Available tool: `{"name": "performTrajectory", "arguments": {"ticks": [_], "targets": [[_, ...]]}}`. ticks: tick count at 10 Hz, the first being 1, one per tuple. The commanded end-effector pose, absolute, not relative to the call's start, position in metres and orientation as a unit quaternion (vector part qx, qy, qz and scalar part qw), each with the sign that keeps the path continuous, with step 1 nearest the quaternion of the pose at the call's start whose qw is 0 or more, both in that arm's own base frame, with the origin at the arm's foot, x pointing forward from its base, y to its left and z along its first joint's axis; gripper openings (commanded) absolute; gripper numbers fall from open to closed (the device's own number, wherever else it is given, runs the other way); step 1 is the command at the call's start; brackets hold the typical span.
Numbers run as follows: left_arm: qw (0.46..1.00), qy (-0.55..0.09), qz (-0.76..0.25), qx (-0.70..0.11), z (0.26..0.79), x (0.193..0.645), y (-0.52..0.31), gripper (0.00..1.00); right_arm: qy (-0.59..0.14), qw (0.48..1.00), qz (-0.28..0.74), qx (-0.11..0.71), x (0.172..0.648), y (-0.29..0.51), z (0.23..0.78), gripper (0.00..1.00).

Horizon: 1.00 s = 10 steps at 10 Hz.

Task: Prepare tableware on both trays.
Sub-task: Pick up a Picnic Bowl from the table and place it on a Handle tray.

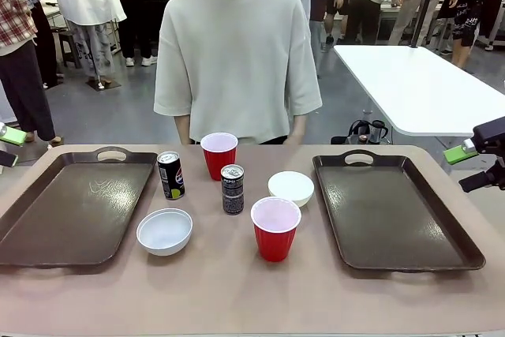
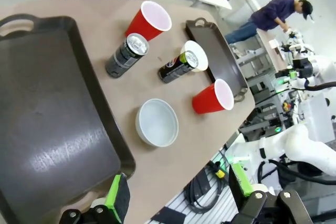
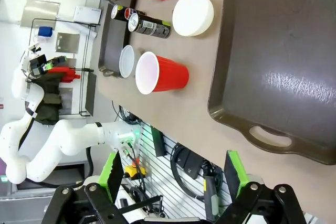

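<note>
1. Left gripper [image 2: 177,187] is hanging spread wide, empty, beside the left tray [image 2: 47,129].
2. Right gripper [image 3: 172,174] is hovering equally spread beyond the right tray [image 3: 283,51].
3. Front view is showing white bowls [image 1: 164,230] [image 1: 290,187], red cups [image 1: 218,154] [image 1: 275,228] and drink cans [image 1: 170,174] [image 1: 232,189] standing between the trays, with a person [image 1: 237,61] at the table's [image 1: 237,297] far edge.

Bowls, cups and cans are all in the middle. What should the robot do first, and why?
Probably the left gripper, open and empty, should reach for the near white bowl. The left tray and right tray are bare, everything else stands between them, and that bowl lies closest to the left tray.
</note>
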<state>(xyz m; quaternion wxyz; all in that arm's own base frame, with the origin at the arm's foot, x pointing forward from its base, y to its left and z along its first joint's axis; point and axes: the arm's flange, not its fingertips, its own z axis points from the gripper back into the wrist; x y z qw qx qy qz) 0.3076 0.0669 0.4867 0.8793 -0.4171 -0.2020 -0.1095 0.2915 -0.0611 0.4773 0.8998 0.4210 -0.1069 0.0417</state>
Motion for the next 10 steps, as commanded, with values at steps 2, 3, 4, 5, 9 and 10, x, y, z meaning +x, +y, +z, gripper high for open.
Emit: {"name": "performTrajectory", "arguments": {"ticks": [2,3,4,5,9,10], "targets": [[0.874,-0.208,-0.114,-0.424,0.487,0.309,0.068,1.0,-0.111,0.894,0.048,0.432,0.294,-0.063,0.476,1.0],[0.874,-0.208,-0.114,-0.424,0.487,0.309,0.068,1.0,-0.111,0.894,0.048,0.432,0.294,-0.063,0.476,1.0],[0.879,-0.202,-0.109,-0.417,0.487,0.308,0.067,1.0,-0.111,0.894,0.048,0.432,0.294,-0.063,0.476,1.0],[0.912,-0.185,-0.122,-0.346,0.49,0.311,0.054,1.0,-0.111,0.894,0.048,0.432,0.294,-0.063,0.476,1.0],[0.965,-0.162,-0.167,-0.12,0.494,0.339,-0.059,1.0,-0.111,0.894,0.048,0.432,0.294,-0.063,0.476,1.0],[0.966,-0.161,-0.184,-0.081,0.483,0.343,-0.089,1.0,-0.111,0.894,0.048,0.432,0.294,-0.063,0.476,1.0]]}}
